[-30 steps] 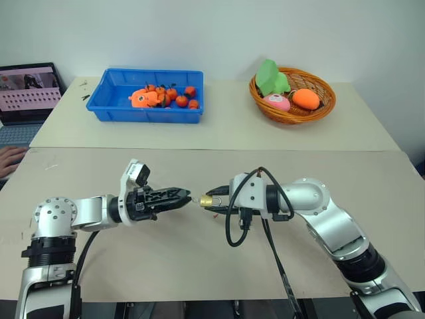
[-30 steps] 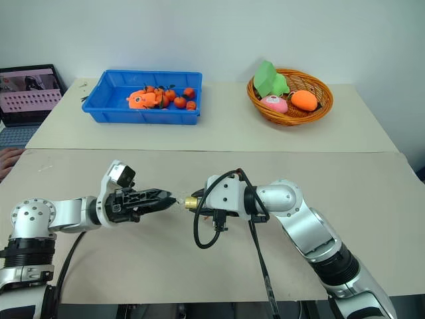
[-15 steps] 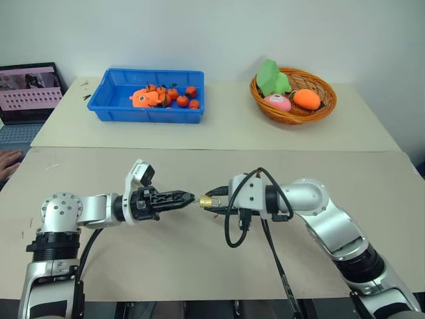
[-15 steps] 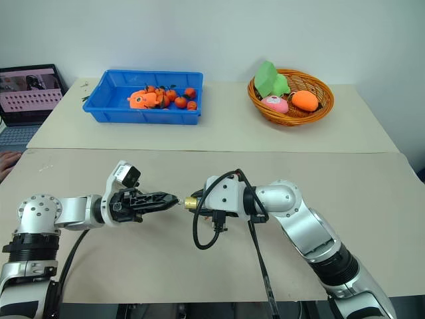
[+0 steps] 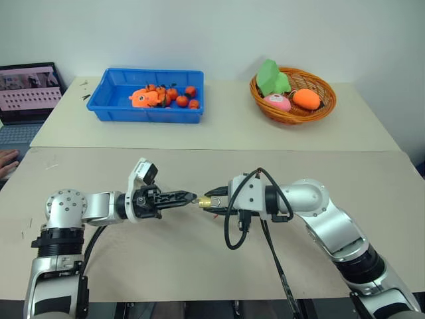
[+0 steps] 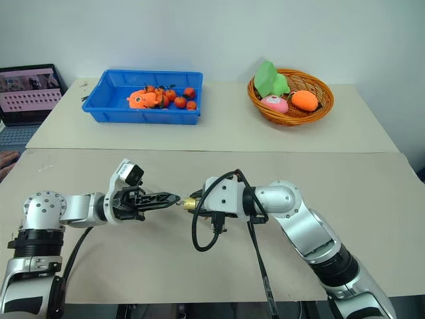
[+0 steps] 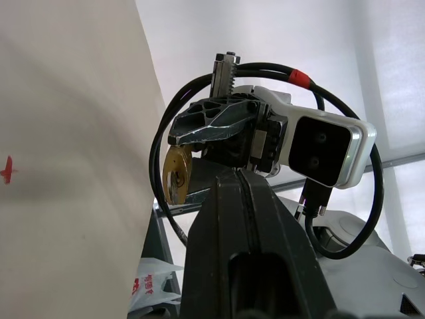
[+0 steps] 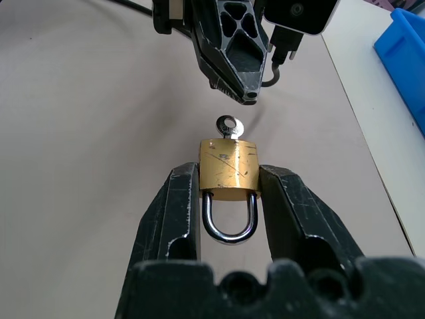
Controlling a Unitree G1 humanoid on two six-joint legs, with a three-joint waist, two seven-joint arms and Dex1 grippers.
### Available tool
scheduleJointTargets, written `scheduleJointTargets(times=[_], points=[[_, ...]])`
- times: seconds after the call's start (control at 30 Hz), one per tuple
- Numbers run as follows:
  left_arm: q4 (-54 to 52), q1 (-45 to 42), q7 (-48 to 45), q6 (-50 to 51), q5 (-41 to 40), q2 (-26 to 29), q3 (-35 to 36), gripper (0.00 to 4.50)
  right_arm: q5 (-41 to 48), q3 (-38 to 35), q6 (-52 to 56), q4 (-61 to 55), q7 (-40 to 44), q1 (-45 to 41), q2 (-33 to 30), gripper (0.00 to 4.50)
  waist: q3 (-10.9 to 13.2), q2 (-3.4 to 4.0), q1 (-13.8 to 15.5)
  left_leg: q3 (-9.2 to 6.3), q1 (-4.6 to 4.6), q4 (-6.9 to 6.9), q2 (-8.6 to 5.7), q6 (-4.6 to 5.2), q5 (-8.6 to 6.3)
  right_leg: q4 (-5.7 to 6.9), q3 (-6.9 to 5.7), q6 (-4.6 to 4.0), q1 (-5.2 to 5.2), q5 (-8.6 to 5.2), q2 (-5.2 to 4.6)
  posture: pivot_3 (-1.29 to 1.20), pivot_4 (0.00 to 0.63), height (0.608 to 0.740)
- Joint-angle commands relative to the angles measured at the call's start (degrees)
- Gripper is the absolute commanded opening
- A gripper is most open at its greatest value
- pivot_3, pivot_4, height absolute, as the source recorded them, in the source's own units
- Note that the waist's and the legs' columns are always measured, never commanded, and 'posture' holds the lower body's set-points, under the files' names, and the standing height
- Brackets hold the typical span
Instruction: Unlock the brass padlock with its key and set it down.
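My right gripper (image 8: 229,199) clamps the brass padlock (image 8: 229,171) above the beige table (image 5: 199,266), near centre. Its long axis runs left-right: key (image 8: 228,125) end faces left, shackle right. My left gripper (image 5: 190,197) is clenched, tips just short of the key. 2 tables abut; a white wall stands behind.

Left gripper (image 8: 242,93) stays closed just short of the key (image 8: 229,125)

Its fingers, closed a second ago, still press together; the tips sit a little nearer the brass padlock (image 8: 229,171), with a small gap to the key's head; its wrist is slightly turned.
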Motion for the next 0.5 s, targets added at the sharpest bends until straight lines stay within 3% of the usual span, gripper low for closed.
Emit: scheduleJointTargets(times=[0.03, 0.5], points=[[-1.3, 0.1, -1.8, 1.2, 0.2, 0.4, 0.6, 0.01, 0.2, -0.2, -0.1, -2.4, -0.5, -0.2, 0.1, 0.93, 0.0, 0.0, 0.0, 0.0, 0.0, 0.0, 0.0, 0.0, 0.0, 0.0, 0.0, 0.0, 0.0, 0.0, 0.0, 0.0, 0.15, 0.74], [-1.6, 0.5, -4.1, 2.0, 2.6, 0.7, 1.1, 0.01, 0.0, -0.2, -0.2, -2.5, -0.6, 0.1, -0.1, 0.93, 0.0, 0.0, 0.0, 0.0, 0.01, 0.0, 0.0, 0.0, 0.0, 0.01, 0.0, 0.0, 0.0, 0.0, 0.0, 0.0, 0.15, 0.74]])
